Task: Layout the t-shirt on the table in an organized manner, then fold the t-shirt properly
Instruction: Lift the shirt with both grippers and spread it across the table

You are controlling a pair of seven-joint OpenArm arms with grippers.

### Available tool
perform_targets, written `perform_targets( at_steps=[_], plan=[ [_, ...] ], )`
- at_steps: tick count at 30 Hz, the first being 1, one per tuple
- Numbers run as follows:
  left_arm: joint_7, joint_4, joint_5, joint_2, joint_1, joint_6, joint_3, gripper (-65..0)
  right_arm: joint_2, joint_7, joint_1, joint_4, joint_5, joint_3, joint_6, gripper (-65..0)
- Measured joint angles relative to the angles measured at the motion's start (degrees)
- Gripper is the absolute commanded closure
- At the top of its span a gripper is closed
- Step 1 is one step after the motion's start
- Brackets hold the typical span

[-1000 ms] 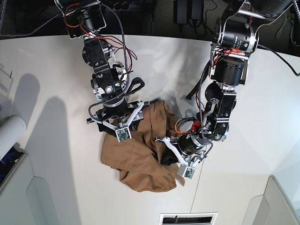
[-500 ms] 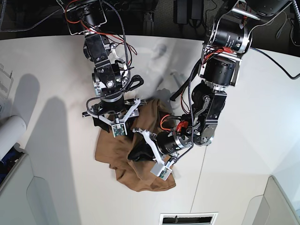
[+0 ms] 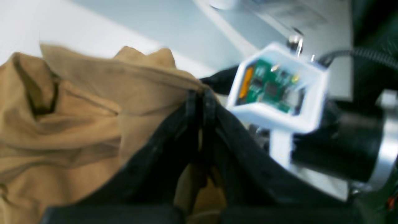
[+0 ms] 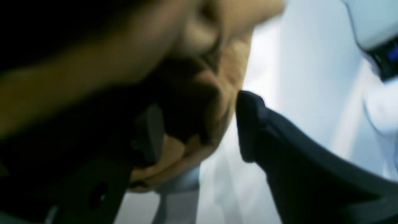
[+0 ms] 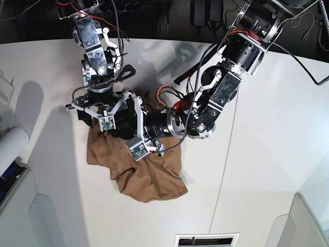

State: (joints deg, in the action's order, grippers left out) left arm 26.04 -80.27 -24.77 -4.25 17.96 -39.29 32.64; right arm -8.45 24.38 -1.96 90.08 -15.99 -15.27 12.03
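The tan-brown t-shirt (image 5: 149, 177) lies crumpled on the white table (image 5: 267, 154), left of the middle. My left gripper (image 5: 125, 129) reaches across from the right and is shut on a fold of the t-shirt's (image 3: 77, 124) upper edge, with the black fingers (image 3: 189, 118) pressed together in the left wrist view. My right gripper (image 5: 100, 131) stands close beside it over the same bunched edge. In the right wrist view its fingers (image 4: 248, 124) are apart, and a lump of the t-shirt (image 4: 230, 62) hangs between them against one finger. The views are blurred.
A white roll (image 5: 10, 144) and a grey-white bin (image 5: 20, 206) sit at the left edge. A vent slot (image 5: 205, 240) is at the front edge, and a grey panel (image 5: 303, 221) at the front right. A dark seam (image 5: 226, 170) crosses the table. Cables hang at the back.
My left arm has swung far left across the table with the shirt's edge, up beside my right gripper. The right arm has shifted left and back. The shirt has been dragged left.
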Motion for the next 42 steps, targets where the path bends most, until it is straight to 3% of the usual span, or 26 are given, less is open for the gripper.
perform_targets(
  at_steps=[8, 16, 22, 27, 31, 36, 42],
  plan=[
    [-0.39, -0.13, -0.04, -0.04, 0.20, 0.02, -0.24, 0.0, -6.75, 0.35, -11.85, 13.35, 0.02, 2.27, -0.22, -35.4],
    [0.13, -0.98, -4.13, -0.04, -0.22, 0.02, 0.85, 0.0, -6.80, 2.32, -14.14, 22.27, 0.61, 4.17, -0.20, -35.4],
    [1.03, -6.43, 1.97, -0.17, -5.29, 0.22, 11.28, 0.0, -6.80, 4.79, -14.38, 33.62, 0.90, 5.68, -0.85, -35.4],
    [-0.07, -7.28, 4.96, -0.81, -6.64, 1.86, 21.20, 0.0, -6.82, 5.99, -14.56, 35.28, 1.84, 8.44, -0.85, -35.4],
    [-0.48, -7.65, 10.21, -0.17, -9.31, -0.42, 26.45, 0.0, -6.58, 6.14, -14.05, 35.04, 1.51, 10.29, -0.22, -35.4],
    [-2.51, -7.65, 10.29, -0.22, -7.85, 1.55, 23.65, 0.0, -6.60, 6.51, -14.08, 34.67, 4.33, 13.60, -0.31, -35.4],
    [-2.27, -7.63, 10.01, -0.20, -8.70, 1.46, 20.52, 0.0, -6.45, 6.45, -14.23, 33.86, 5.49, 16.35, -0.61, -35.4]
  ],
)
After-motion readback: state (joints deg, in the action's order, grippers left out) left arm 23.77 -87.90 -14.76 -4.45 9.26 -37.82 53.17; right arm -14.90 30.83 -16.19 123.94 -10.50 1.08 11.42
